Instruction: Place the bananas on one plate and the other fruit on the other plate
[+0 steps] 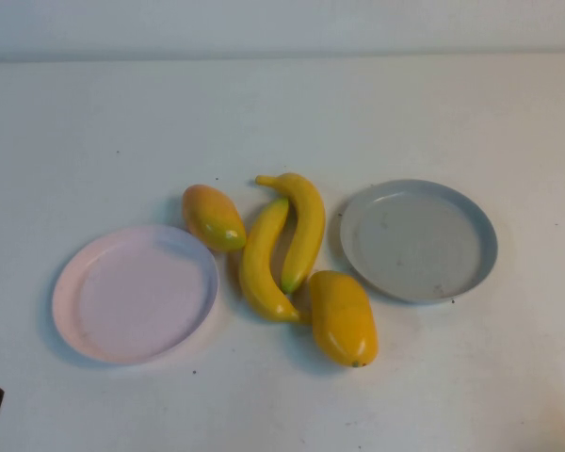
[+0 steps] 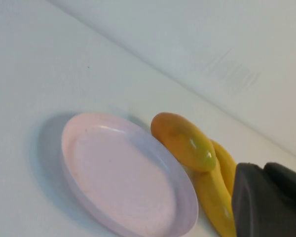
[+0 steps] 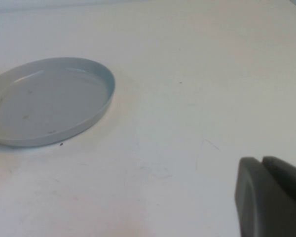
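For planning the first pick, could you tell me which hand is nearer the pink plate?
Left. The left hand sits just by the pink plate; the right hand is beside the grey plate instead.

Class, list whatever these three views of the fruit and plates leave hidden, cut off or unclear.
- Left pincer: only a dark corner in its wrist view; open or shut unclear.
- Right pincer: likewise cropped by its wrist view's edge.
- Bananas: left wrist view, partly behind the mango and pincer.
- Grey-blue plate: right wrist view, cut at the edge.
- Pink plate: fully visible.
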`<action>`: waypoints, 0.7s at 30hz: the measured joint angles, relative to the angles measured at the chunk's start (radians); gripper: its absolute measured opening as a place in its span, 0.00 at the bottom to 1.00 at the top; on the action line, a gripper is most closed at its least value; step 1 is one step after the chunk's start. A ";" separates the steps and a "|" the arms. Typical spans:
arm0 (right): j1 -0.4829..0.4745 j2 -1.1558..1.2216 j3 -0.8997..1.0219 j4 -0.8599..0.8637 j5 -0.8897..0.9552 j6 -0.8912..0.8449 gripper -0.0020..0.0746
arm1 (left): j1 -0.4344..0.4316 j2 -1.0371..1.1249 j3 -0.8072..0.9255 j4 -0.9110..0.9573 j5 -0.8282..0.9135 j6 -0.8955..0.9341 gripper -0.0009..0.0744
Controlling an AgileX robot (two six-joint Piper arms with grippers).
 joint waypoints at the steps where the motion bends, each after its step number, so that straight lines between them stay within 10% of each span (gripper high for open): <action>1: 0.000 0.000 0.000 0.000 0.000 0.000 0.00 | 0.000 0.000 0.000 -0.008 -0.002 0.002 0.01; 21: 0.000 0.000 0.000 0.000 0.000 0.000 0.00 | 0.000 0.761 -0.563 -0.021 0.447 0.303 0.01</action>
